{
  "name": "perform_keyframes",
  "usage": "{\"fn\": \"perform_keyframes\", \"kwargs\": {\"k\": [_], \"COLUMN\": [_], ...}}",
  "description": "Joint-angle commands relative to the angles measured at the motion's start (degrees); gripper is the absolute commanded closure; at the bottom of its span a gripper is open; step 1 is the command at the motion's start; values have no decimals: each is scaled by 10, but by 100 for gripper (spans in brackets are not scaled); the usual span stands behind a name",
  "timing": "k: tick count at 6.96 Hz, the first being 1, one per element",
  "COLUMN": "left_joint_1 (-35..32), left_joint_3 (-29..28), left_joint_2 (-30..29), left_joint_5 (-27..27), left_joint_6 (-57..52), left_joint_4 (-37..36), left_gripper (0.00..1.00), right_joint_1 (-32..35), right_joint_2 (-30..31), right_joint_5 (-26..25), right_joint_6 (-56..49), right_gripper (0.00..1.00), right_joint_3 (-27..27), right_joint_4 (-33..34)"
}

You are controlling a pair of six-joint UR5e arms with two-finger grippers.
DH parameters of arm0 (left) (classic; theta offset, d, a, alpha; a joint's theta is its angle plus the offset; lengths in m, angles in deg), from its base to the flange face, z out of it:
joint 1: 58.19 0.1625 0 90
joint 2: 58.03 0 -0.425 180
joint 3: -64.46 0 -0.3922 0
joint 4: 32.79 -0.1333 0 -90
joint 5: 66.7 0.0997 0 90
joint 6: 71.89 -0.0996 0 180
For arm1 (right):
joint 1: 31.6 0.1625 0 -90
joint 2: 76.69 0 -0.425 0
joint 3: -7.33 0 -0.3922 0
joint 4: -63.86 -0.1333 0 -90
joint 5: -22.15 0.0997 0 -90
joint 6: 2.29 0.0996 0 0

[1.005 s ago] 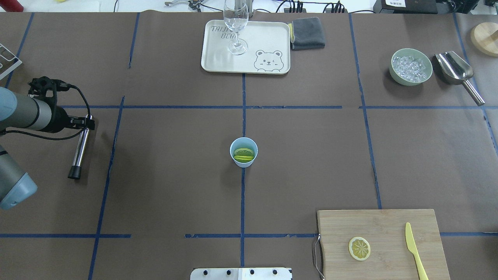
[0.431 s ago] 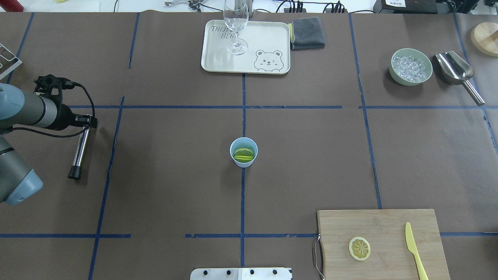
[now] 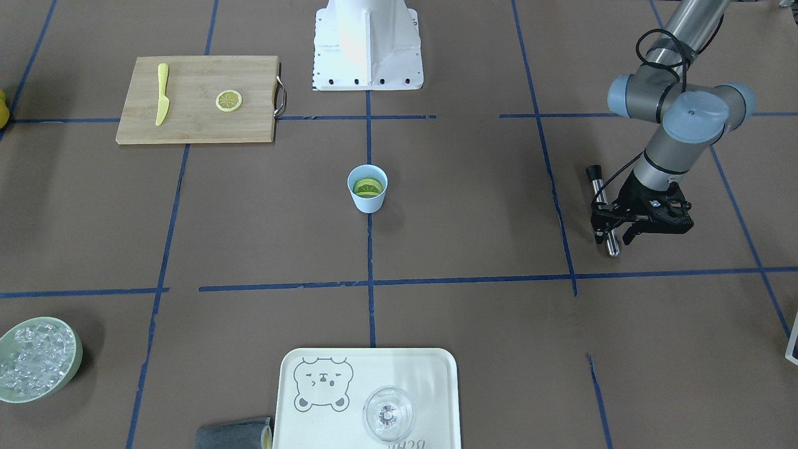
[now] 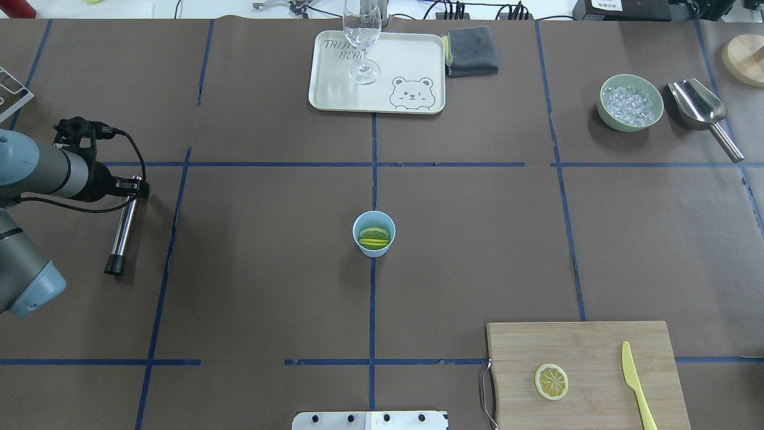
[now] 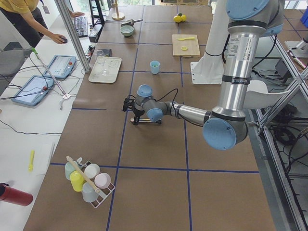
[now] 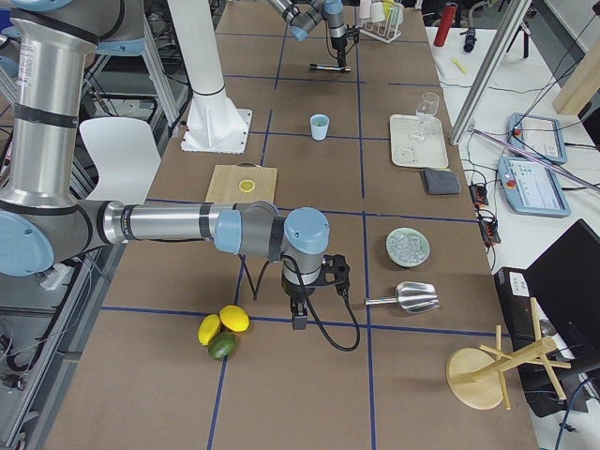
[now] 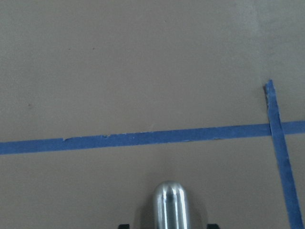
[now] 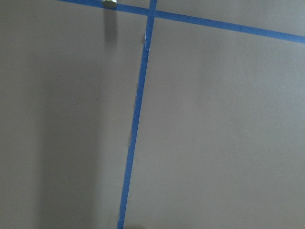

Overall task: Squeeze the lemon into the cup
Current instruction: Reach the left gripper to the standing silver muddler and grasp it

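While the cup point(image 4: 373, 234) is standing mid-table, the lemon point(image 4: 375, 237) is lying inside it, below the rim. Further from the cup, toward the robot's right, a second slice point(image 4: 551, 381) is resting on the cutting board point(image 4: 588, 340). Well off on the cup's other side, the left gripper point(image 4: 134, 189) is hanging with fingers closing, straddling a metal rod point(image 4: 122, 230). Farthest off, the right gripper point(image 6: 300, 317) is hovering; released or clenched, I cannot tell.

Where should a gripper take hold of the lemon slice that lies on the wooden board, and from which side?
Probably by its rind, from straight above. The lemon slice lies flat on the cutting board, so only its thin round edge offers opposite sides to pinch. The yellow knife lies apart from it.
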Motion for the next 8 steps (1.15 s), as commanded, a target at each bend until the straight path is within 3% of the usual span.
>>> {"fn": "perform_keyframes", "kwargs": {"k": [1, 3, 5, 8], "left_joint_1": [2, 2, 2, -1], "left_joint_3": [-2, 2, 7, 90], "left_joint_2": [0, 0, -1, -17], "left_joint_5": [0, 3, 4, 24], "left_joint_6": [0, -1, -1, -1], "left_joint_4": [0, 1, 0, 1], "left_gripper": [41, 100, 100, 100], "right_joint_1": [0, 0, 0, 0], "right_joint_2": [0, -1, -1, -1], "right_joint_5": [0, 0, 0, 1], "right_joint_6": [0, 1, 1, 1], "right_gripper": [0, 0, 0, 0], "right_joint_3": [1, 1, 1, 0], "right_joint_4": [0, 0, 0, 0]}}
